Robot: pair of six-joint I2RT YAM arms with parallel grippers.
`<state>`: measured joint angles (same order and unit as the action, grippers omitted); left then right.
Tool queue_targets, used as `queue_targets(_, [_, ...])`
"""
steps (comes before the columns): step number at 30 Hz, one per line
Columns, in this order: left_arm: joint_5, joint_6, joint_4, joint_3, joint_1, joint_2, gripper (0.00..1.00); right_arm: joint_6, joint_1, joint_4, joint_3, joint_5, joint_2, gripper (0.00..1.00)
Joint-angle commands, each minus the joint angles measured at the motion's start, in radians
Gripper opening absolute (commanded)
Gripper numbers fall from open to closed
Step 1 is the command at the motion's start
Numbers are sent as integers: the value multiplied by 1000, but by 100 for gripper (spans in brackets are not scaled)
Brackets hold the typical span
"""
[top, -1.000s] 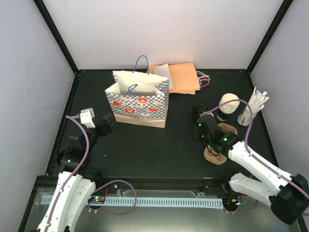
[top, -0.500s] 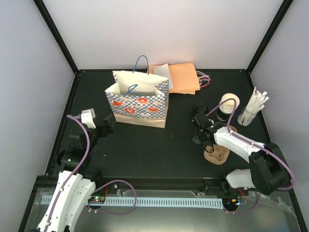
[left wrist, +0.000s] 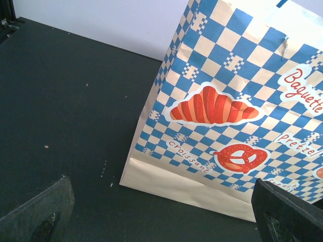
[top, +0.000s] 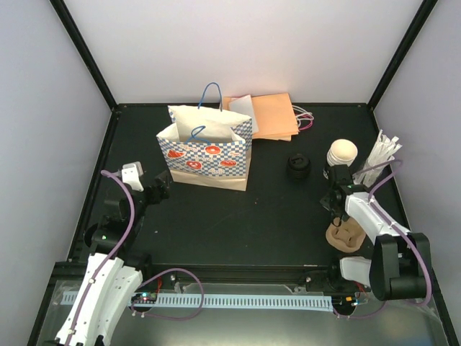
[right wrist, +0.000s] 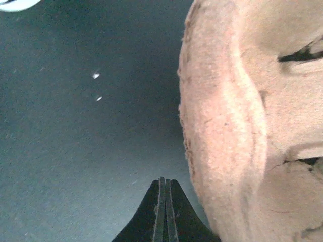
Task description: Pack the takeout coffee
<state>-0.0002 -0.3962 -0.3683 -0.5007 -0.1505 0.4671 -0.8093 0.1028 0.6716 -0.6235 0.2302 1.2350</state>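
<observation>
The takeout coffee, a small cup with a black lid, stands on the black table right of the bag. The blue-checked paper bag stands open at the back left and fills the left wrist view. My left gripper is open and empty, close to the bag's lower left corner. My right gripper is shut and empty, low over the table at the left edge of the brown pulp cup carrier. Its closed fingertips sit beside the carrier. The coffee is not in either wrist view.
A stack of cream cups with a black base stands behind my right wrist. A holder of white sticks is at the far right. Flat orange paper bags lie behind the checked bag.
My right arm has moved a little further right, from beside the coffee to the carrier's edge. The pulp carrier has shifted right and nearer. The lidded cup now shows fully. The left arm is still.
</observation>
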Motion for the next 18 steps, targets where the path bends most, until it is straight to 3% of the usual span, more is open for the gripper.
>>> queue_targets(1, [-13,-2,7,-16,5,8,99,-15,-48,4,10,81,-33,1])
queue_targets(6, [-14,-2,9,-9,4,11,99,10,-58,-3,-3,98,-62,1])
queue_targets(11, [-8,31,57,28,5,6,99,170,-25,-131,13,5,-173,2])
queue_targets(13, [-4,59,112,55,5,7,99,227,-6,-223,31,-4,-238,6])
queue_targets(14, [-3,65,137,66,5,7,99,265,4,-253,43,-9,-268,10])
queue_targets(18, [-34,84,222,96,5,33,99,468,12,-540,138,-126,-386,63])
